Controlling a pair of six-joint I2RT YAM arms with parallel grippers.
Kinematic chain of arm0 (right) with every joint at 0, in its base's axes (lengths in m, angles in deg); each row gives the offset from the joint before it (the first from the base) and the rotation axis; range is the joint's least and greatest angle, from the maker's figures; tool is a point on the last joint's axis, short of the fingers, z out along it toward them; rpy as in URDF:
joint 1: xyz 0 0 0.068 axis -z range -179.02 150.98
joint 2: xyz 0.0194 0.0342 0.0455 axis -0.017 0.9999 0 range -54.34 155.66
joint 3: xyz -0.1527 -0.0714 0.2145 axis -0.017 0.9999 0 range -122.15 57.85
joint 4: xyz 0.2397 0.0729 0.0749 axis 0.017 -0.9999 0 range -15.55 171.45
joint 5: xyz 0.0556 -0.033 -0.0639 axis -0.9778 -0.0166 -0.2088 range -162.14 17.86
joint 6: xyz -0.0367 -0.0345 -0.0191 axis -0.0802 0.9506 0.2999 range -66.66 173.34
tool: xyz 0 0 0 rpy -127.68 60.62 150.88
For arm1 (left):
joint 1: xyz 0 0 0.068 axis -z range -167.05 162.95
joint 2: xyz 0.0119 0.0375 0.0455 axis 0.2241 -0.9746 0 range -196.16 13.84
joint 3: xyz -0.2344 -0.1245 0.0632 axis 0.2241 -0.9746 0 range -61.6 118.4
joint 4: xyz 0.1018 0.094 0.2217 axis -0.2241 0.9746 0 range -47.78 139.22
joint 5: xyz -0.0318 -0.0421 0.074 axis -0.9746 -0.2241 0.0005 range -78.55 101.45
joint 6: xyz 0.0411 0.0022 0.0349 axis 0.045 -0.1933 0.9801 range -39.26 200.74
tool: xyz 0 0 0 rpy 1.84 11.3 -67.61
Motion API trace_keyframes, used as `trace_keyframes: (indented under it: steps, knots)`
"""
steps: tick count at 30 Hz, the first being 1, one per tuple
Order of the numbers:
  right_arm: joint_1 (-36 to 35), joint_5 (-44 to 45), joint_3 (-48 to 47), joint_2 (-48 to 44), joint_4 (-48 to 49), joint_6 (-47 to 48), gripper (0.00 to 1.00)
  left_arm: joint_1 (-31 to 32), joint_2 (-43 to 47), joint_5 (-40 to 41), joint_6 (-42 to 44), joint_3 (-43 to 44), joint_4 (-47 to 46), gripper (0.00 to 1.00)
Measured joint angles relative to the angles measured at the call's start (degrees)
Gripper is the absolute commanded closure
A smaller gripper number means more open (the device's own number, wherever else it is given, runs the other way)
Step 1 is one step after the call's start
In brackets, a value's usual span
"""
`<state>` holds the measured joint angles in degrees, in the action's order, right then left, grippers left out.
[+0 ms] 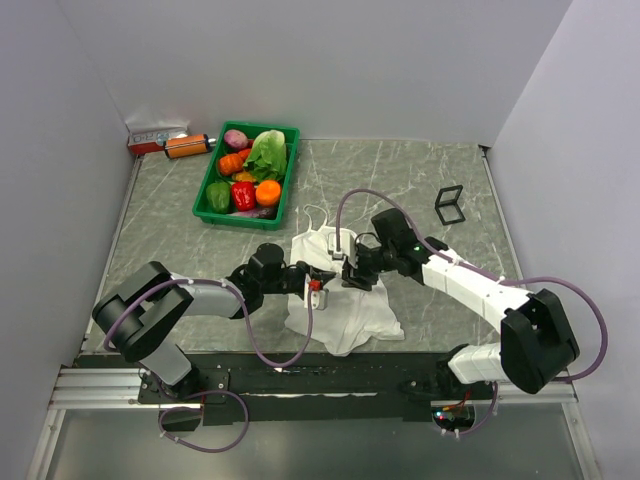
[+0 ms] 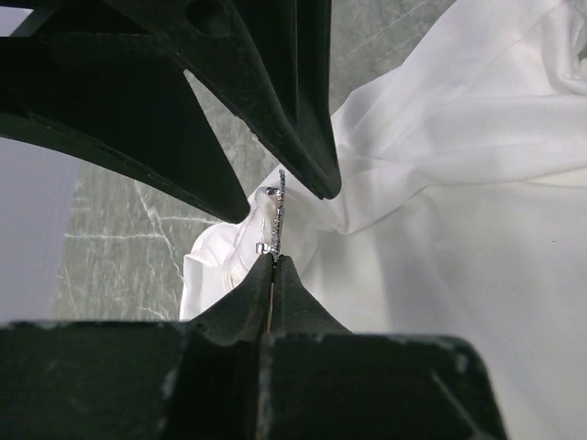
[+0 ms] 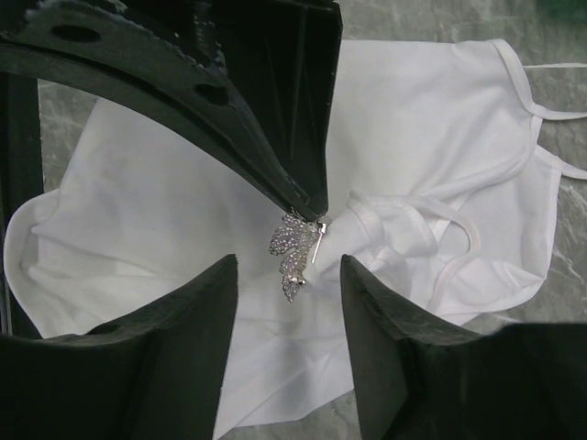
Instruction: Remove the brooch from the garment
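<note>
Top external view: the garment (image 1: 345,300) lies crumpled on the grey marbled table (image 1: 420,180), between the two arms and near the front edge. The left gripper (image 1: 318,284) reaches in from the left and the right gripper (image 1: 351,272) from the right, and they meet just beside each other over the garment's upper left part. The brooch is too small to pick out here. A green crate (image 1: 291,172) of vegetables sits further back on the left, and a small black frame (image 1: 450,205) stands well apart on the right. Left wrist view: the left gripper (image 2: 273,262) is clenched on the brooch (image 2: 279,215), which shows edge-on as a thin glittering strip standing up from the pinched fingertips. White cloth (image 2: 440,229) is drawn up in a bunch against the brooch. The right gripper's dark fingers (image 2: 275,101) come down from above, their tips on either side of the brooch's upper end. Right wrist view: the right gripper (image 3: 289,266) is about half open, grasping nothing, with the brooch (image 3: 293,249) hanging between its two fingers. The brooch is a silvery leaf shape held at its top by the tip of the left gripper (image 3: 310,197), and a fold of the garment (image 3: 404,119) is gathered right beside its pin.
</note>
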<state>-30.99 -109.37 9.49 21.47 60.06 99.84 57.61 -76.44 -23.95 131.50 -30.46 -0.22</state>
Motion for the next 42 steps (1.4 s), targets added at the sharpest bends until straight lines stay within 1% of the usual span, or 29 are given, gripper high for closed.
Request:
trace_keyframes:
  steps: [4, 12, 15, 16, 19, 23, 28, 35, 38, 42]
  knots:
    - [-0.5, 0.0, 0.0, 0.5, 0.0, 0.2, 0.54, 0.0, 0.0, 0.4, -0.5, 0.0, 0.0, 0.99]
    - [-1.2, 0.3, 0.0, 1.0, 0.1, 1.1, 0.58, 0.0, 0.0, 0.7, -1.0, 0.0, 0.0, 0.99]
    - [-1.4, 0.4, 0.0, 1.2, 0.3, 1.2, 0.57, 0.0, 0.0, 0.8, -1.1, 0.0, 0.0, 0.99]
    - [-1.5, 0.6, 0.0, 1.3, 0.4, 1.2, 0.54, 0.0, 0.0, 0.8, -1.1, 0.0, 0.0, 0.99]
    - [-1.7, 1.0, 0.0, 1.4, 0.8, 1.1, 0.51, 0.0, 0.0, 0.9, -1.2, 0.0, -0.2, 0.99]
    - [-2.1, 2.1, 0.0, 1.7, 1.2, 1.1, 0.5, 0.0, 0.0, 1.2, -1.2, 0.0, -0.8, 0.99]
    - [-2.3, 3.3, 0.0, 2.5, 2.0, 1.2, 0.6, 0.0, 0.0, 1.3, -1.8, 0.0, -1.0, 0.99]
    - [-2.4, 4.1, 0.0, 2.9, 2.6, 1.2, 0.62, 0.0, -0.4, 1.5, -2.5, 0.0, -1.1, 0.99]
    - [-2.8, 5.0, 0.0, 2.9, 2.6, 1.6, 0.64, 0.0, -0.5, 2.3, -4.2, 0.1, -1.1, 0.99]
    - [-3.4, 6.2, 0.1, 2.9, 3.0, 2.9, 0.76, 0.0, -0.7, 2.9, -6.5, 0.1, -1.2, 0.99]
